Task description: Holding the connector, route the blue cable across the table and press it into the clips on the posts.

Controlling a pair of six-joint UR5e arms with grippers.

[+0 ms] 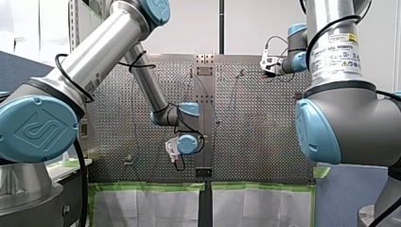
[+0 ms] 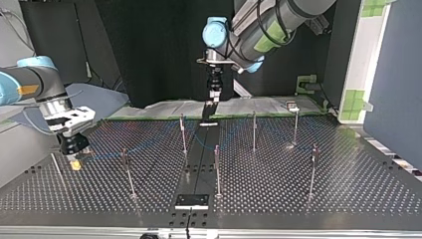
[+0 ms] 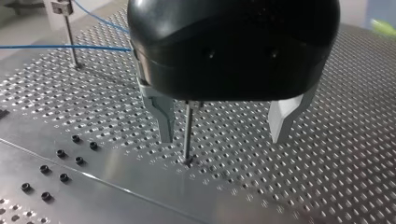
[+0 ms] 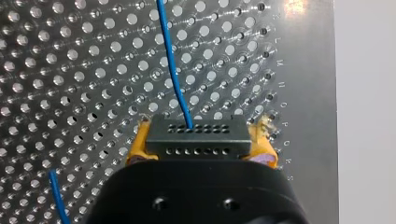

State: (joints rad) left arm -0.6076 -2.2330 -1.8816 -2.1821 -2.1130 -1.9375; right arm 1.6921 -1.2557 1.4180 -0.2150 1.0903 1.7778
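While the connector sits clamped between the yellow-padded fingers of my right gripper, the blue cable runs from its face out over the perforated worktop. That arm enters at the top view's left, wrist turned down, gripper low over the near-left holes. My left gripper hangs vertically over the far middle, metal fingers apart, with a thin post standing between them, close to one finger.
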